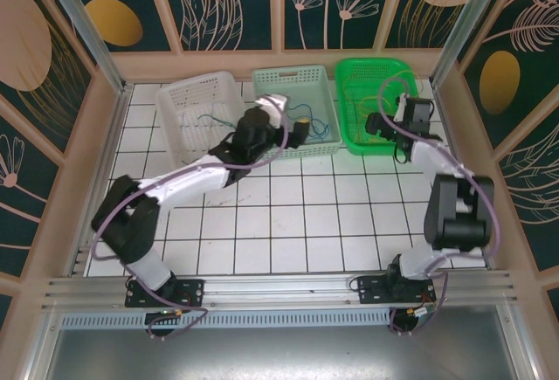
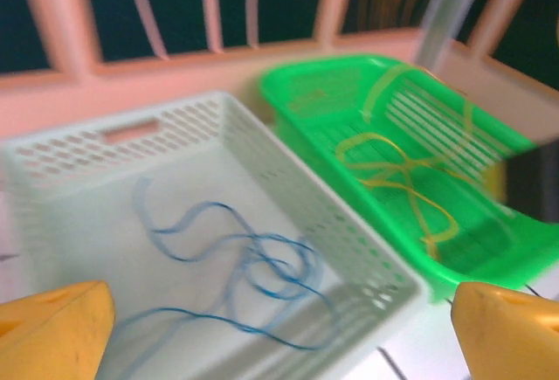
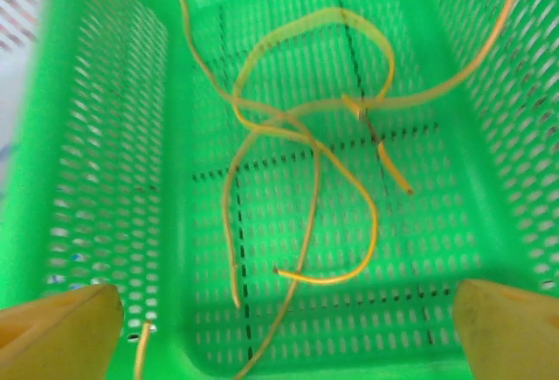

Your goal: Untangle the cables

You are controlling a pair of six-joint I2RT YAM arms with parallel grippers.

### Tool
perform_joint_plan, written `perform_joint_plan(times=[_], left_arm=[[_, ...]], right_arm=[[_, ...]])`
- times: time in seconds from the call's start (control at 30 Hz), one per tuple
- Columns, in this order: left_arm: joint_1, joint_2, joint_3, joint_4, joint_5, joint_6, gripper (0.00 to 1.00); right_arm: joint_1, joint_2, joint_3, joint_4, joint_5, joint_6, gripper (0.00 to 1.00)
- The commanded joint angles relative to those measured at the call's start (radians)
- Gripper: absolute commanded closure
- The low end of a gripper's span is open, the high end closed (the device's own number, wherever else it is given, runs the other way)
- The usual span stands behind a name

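Blue cables (image 2: 253, 266) lie in loose loops on the floor of the pale mint basket (image 2: 131, 127). My left gripper (image 2: 279, 336) hovers open above them, its yellow fingertips (image 2: 52, 328) spread wide with nothing between. From above, this left gripper (image 1: 295, 131) is over the middle basket (image 1: 297, 79). Yellow cables (image 3: 306, 179) cross one another in the bright green basket (image 3: 105, 135). My right gripper (image 3: 284, 332) hangs open over that basket's near end, holding nothing. A thin dark green cable (image 1: 214, 120) lies in the white basket (image 1: 196, 92).
The three baskets stand side by side along the back wall on a white tiled table (image 1: 288, 214). Wooden side walls (image 1: 87, 153) close in left and right. The right arm (image 1: 458, 210) stands near the right wall.
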Motion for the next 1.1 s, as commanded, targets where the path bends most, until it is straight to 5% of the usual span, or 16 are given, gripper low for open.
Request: perform_joint_plan(times=[0.0,0.13,0.43,0.77,0.87,1.07], left_arm=[[0.094,-0.107,-0.132,0.117,-0.141,0.055,0.01],[0.199,-0.180,-0.283,0.143,-0.238,0.083,0.01],[0.315,-0.349,-0.614,0.326,-0.356,0.153,0.01],[0.526,-0.292,-0.740,0.521,-0.160,0.186,0.01],[0.594,-0.274,-0.890,0.807,-0.092,0.177,0.01],[0.686,-0.174,-0.912,0.941,0.063,0.153,0.01]], right_arm=[[-0.002,-0.098,-0.202,0.438,0.029,-0.071,0.02],[0.000,-0.091,-0.412,0.750,0.071,-0.074,0.03],[0.034,-0.240,-0.687,0.891,0.145,-0.094,0.03],[0.045,0.004,-0.748,1.258,0.142,-0.086,0.05],[0.045,-0.005,-0.737,1.219,0.123,-0.093,0.05],[0.036,-0.003,-0.721,1.191,0.121,-0.083,0.01]])
